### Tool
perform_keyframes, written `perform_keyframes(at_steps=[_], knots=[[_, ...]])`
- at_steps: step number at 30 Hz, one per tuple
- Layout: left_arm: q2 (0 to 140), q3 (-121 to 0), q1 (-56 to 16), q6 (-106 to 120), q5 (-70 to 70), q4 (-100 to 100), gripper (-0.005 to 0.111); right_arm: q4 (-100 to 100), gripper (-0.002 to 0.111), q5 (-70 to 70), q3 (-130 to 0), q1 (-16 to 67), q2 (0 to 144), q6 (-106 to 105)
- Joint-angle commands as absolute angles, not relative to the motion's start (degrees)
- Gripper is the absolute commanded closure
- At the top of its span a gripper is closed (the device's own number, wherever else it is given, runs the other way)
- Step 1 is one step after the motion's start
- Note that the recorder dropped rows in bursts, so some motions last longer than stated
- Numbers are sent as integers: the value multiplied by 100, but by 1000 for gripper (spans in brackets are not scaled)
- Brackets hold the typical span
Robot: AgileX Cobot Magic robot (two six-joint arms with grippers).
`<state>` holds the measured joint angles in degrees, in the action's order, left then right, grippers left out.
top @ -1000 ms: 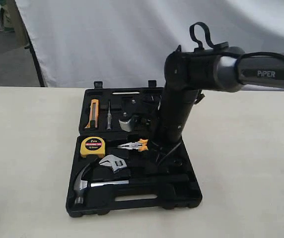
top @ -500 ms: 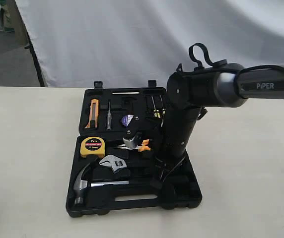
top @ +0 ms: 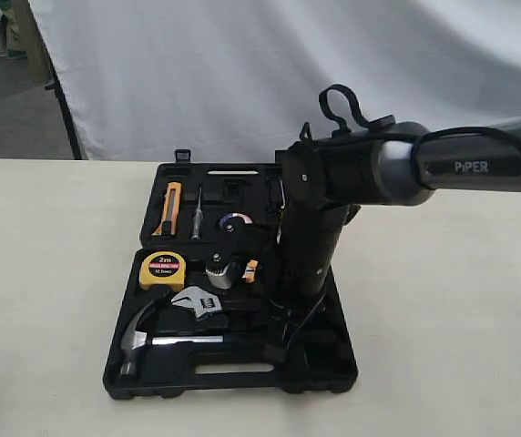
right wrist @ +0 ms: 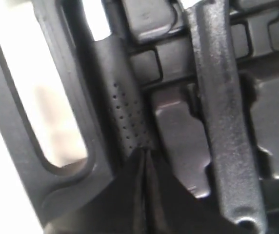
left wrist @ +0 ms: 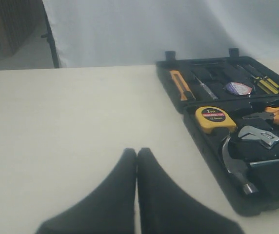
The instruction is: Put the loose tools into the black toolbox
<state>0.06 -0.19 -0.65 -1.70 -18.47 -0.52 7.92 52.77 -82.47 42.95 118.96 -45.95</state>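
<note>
Tools lay in the open black plastic toolbox (top: 197, 386) on the beige table (top: 42, 273). The black-handled steel claw hammer (top: 138, 339) and silver adjustable wrench (top: 201, 301) sat in its near half by a yellow tape measure (top: 163, 267), and the small dark tape roll (top: 235, 221) in its far half. The right arm stood steeply over the near half, hiding most of the orange-handled pliers (top: 250, 269). The right gripper (right wrist: 142, 155) was closed and empty, its tips touching the hammer's dotted handle. The left gripper (left wrist: 136, 158), fingers pressed together, hung over the table well apart from the toolbox.

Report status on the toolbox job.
Left end effector shut, clear of toolbox. Right end effector shut, low over hammer handle. Wrench, tape roll seated too.
</note>
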Motion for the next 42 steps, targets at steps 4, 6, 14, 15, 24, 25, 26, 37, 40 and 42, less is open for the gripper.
perform_keyframes(at_steps=[4,6,14,15,24,25,26,37,40,42], knots=[[0,0,-105,-176,-1832,-37,106,455,108,5040,-8184,4342,10636,-3566],[0,0,-105,-176,-1832,-37,106,401,108,4899,-8184,4342,10205,-3151],[0,0,-105,-176,-1832,-37,106,377,108,4712,-7746,4342,8813,-2286],[0,0,-105,-176,-1832,-37,106,377,108,4579,-7504,4342,8581,-2198],[0,0,-105,-176,-1832,-37,106,457,108,2145,-4279,4342,5971,-1354],[0,0,-105,-176,-1832,-37,106,554,108,1835,-3884,4342,5636,-1303],[0,0,-105,-176,-1832,-37,106,636,108,1610,-3581,4342,5306,-1291],[0,0,-105,-176,-1832,-37,106,957,108,501,-876,4342,2188,-950],[0,0,-105,-176,-1832,-37,106,957,108,477,-424,4342,1581,-923],[0,0,-105,-176,-1832,-37,106,957,108,447,-167,4342,1217,-947]])
